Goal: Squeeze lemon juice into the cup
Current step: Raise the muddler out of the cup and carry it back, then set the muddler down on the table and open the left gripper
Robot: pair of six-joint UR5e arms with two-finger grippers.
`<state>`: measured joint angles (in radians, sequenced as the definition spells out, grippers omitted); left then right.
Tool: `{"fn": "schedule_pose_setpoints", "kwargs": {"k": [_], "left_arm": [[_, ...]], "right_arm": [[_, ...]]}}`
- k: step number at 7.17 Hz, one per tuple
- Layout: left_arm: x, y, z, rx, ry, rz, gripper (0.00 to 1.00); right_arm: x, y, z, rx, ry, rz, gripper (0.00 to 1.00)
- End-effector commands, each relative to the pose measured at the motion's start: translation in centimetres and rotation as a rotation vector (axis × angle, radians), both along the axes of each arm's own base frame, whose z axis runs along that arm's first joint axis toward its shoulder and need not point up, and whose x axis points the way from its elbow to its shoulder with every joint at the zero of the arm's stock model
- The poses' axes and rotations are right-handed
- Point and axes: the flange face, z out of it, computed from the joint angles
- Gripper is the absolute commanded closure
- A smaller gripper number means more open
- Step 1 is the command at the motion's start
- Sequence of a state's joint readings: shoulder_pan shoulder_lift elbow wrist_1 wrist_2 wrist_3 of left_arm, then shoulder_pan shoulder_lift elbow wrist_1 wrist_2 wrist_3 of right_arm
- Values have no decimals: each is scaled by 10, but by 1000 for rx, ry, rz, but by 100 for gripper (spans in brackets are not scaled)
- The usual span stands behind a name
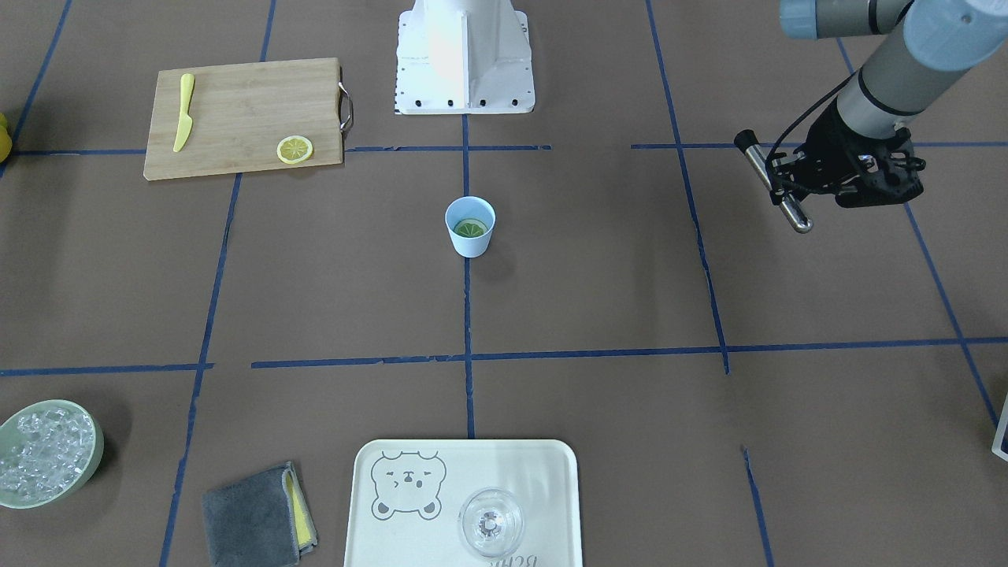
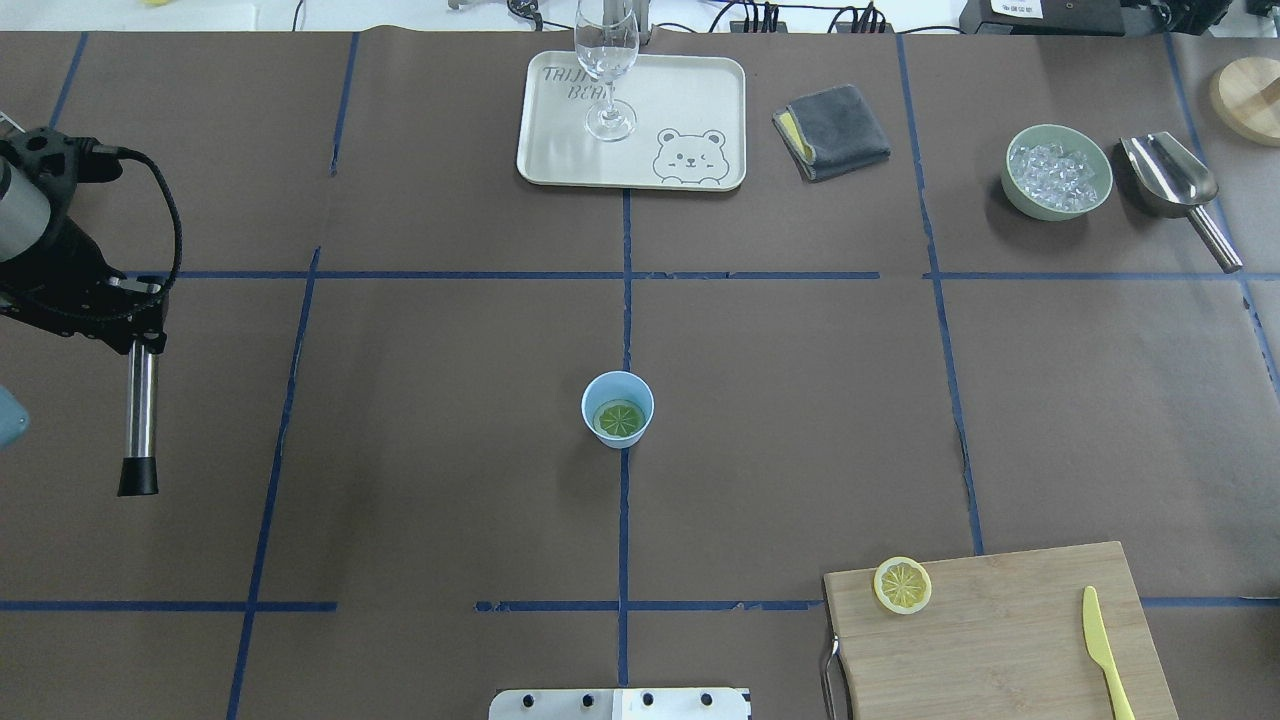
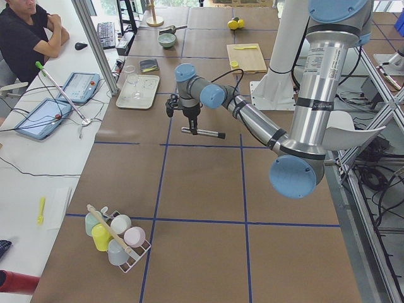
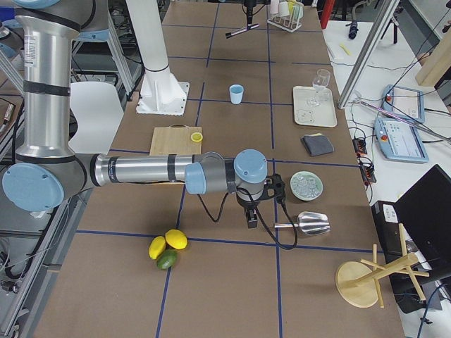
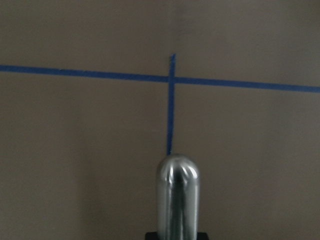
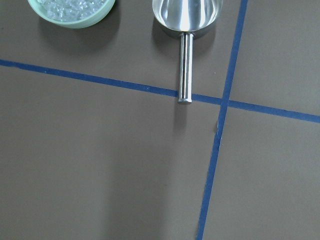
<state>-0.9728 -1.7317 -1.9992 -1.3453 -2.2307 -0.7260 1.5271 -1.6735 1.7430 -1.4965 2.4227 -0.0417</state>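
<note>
Across the table in the front-facing view, you see the lemon (image 1: 469, 229) lying flat at the bottom of the cup (image 1: 471, 242), which stands upright at the table's middle. A second slice (image 1: 294, 149) rests on the cutting board (image 1: 236, 118). Well apart from the cup, your left gripper (image 1: 776, 183) is clamped on a metal rod (image 1: 791, 209), held in the air.

From overhead, the rod points back toward the robot's side, nowhere near the cup.

From the right-end view, your right gripper (image 4: 251, 217) hovers near the scoop (image 4: 310, 223) and the ice bowl (image 4: 306, 185). You cannot tell whether it is open or closed.

Expect the slice to be thin, soft and slippery, so press squarely on its flesh rather than pinching the rind. The cup looks light and tippy, so push straight down, or steady it by its wall.
</note>
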Motion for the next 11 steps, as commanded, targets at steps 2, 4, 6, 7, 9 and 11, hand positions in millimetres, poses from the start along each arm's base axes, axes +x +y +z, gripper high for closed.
{"fn": "schedule_pose_setpoints", "kwargs": {"k": [2,4,6,7,9,11], "left_arm": [[46,-19,94,-74,-103,177,100],[56,-32,131,-98,-117,182,100],[59,-35,131,-95,-117,187,100],[61,-38,127,-92,-115,185,100],[67,-46,126,-107,-117,170,1],[66,-46,123,-101,-114,166,0]], "right_arm": [[3,0,7,-14,14,10,0],[6,0,7,-8,14,15,0],[8,1,8,-10,16,18,0],[8,1,9,-12,16,17,0],[8,0,9,-9,16,17,0],[15,1,10,-7,15,29,0]]}}
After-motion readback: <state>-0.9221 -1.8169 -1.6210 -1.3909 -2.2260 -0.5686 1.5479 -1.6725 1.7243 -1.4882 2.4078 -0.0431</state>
